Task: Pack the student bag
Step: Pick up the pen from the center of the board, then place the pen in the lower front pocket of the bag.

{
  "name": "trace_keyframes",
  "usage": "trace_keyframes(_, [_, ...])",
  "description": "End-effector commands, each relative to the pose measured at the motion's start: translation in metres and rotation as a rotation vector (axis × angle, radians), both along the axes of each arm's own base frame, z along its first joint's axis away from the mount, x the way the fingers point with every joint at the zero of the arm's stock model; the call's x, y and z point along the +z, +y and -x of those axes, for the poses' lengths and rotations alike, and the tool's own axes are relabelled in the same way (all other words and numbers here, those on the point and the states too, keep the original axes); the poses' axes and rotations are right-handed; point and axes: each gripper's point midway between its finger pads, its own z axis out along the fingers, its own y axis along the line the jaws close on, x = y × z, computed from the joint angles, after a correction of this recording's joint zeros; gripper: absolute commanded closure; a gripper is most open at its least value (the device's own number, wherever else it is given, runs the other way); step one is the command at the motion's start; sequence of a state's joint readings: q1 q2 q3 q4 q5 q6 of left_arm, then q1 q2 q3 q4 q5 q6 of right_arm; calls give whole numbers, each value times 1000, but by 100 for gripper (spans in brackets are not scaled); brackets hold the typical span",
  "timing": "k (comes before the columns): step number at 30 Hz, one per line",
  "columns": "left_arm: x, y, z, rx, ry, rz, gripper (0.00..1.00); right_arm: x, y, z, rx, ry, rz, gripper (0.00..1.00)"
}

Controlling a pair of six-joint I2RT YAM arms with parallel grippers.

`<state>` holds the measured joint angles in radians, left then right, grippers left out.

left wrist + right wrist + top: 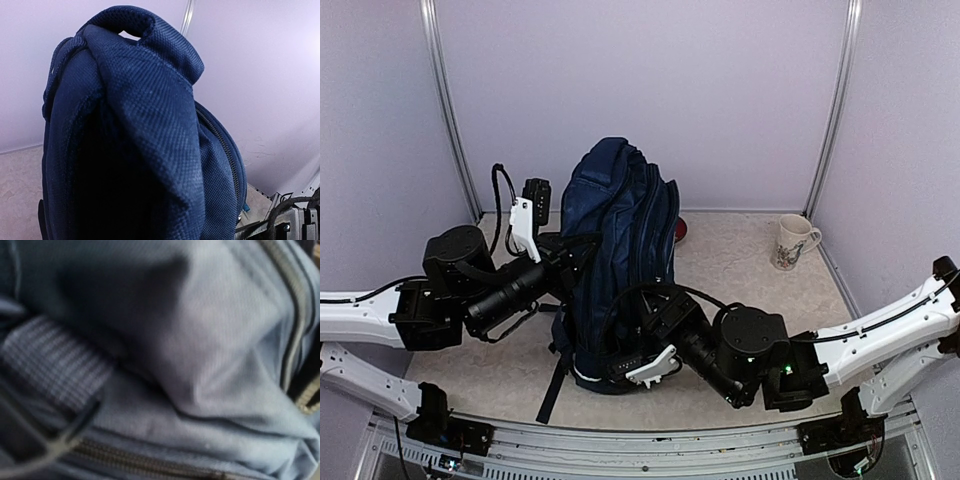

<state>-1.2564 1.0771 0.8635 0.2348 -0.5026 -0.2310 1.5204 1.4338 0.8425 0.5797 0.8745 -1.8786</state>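
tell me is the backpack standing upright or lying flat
Upright: the student bag stands on its base on the table, with its carry handle uppermost in the left wrist view.

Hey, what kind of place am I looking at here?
Probably a robot lab booth: bare pale walls with metal corner posts, a speckled table, and two robot arms fixed at its near edge beside a backpack.

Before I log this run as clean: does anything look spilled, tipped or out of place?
Nothing stands out. The student bag stands upright, its top fabric slumped; the mug sits upright at the back right, nothing spilled.
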Motion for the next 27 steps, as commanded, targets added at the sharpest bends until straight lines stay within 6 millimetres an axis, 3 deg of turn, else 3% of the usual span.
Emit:
trace_keyframes(1, [46, 13, 15, -46, -68, 137, 100, 42, -20, -11, -75, 42, -137, 64])
trace_keyframes(4, [47, 17, 16, -40, -73, 134, 100, 43, -16, -7, -35, 68, -141, 69])
trace_keyframes(9, [50, 18, 16, -48, -83, 91, 100, 62, -5, -1, 31, 102, -194, 71])
trace_keyframes(23, [52, 16, 12, -55, -87, 76, 100, 78, 1, 11, 149, 169, -250, 52])
trace_keyframes(27, [53, 14, 13, -62, -89, 72, 100, 77, -3, 6, 141, 186, -249, 59])
